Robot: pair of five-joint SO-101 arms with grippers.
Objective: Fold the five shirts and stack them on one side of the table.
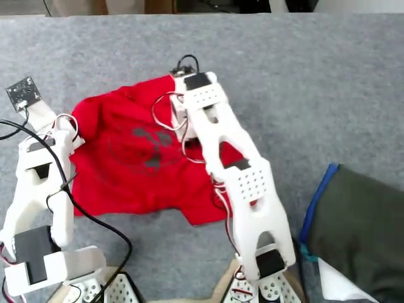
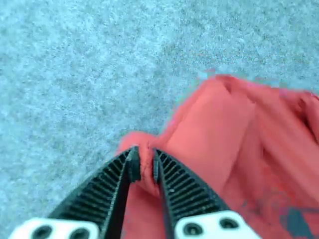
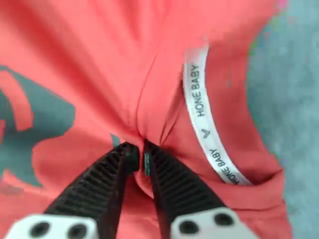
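1. My worktop (image 1: 328,76) is covered in a grey, felt-like cloth.
2. A red shirt (image 1: 126,164) lies rumpled on it toward my left, its dark print facing up.
3. A dark green garment (image 1: 360,227) with a blue edge, perhaps folded, lies at my near right, well apart from the red shirt.

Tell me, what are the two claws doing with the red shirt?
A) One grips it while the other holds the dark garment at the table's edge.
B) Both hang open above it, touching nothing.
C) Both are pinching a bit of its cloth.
C: the left gripper is shut on a bunched edge of the red shirt, and the right gripper is shut on cloth beside the collar label.
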